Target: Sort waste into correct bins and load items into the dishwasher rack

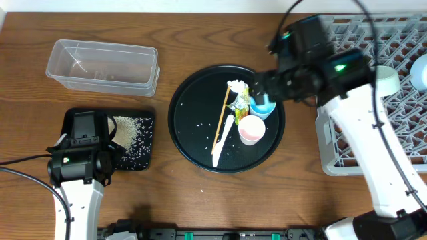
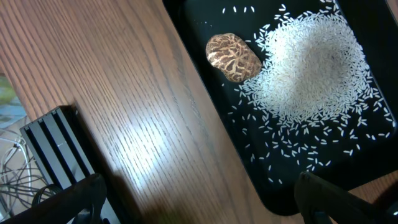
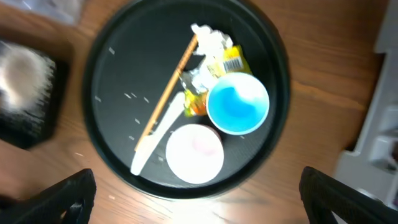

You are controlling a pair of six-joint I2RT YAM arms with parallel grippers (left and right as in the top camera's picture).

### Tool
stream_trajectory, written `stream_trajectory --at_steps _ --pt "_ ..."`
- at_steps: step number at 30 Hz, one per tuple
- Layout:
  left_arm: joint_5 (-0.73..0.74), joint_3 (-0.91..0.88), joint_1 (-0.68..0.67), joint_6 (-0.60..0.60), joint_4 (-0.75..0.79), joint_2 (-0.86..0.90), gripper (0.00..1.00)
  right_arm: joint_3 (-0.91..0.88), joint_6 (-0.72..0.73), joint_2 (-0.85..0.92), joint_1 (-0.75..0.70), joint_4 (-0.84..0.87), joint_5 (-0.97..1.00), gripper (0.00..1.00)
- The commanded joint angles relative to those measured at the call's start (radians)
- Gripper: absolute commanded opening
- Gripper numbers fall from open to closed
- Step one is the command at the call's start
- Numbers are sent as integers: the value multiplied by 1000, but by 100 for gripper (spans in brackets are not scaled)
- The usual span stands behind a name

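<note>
From overhead, the right arm (image 1: 333, 73) masks a corner of the dishwasher rack (image 1: 400, 40), which runs off the right edge, and overlaps the blue cup (image 1: 262, 107). A light-blue bowl (image 1: 421, 75) is cropped at the right edge. The left arm (image 1: 83, 157) covers the left part of the shallow black tray (image 1: 148, 121). The right wrist view is soft throughout: the yellow-green wrapper (image 3: 222, 62) carries what may be a barcode, unreadable. The left wrist view cuts off that tray's top and right sides.
</note>
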Motion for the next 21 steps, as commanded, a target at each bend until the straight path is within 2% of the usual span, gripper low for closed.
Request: stream_trajectory --at_steps 1,7,15,21 --pt "-21 13 5 -5 -3 -3 98 -1 -5 16 81 -12 178 99" --pt "-21 13 5 -5 -3 -3 98 -1 83 32 122 -10 222 99" --pt "-21 13 5 -5 -3 -3 98 -1 119 40 36 -11 293 99" --pt "-21 13 5 -5 -3 -3 98 -1 91 40 -5 1 108 99"
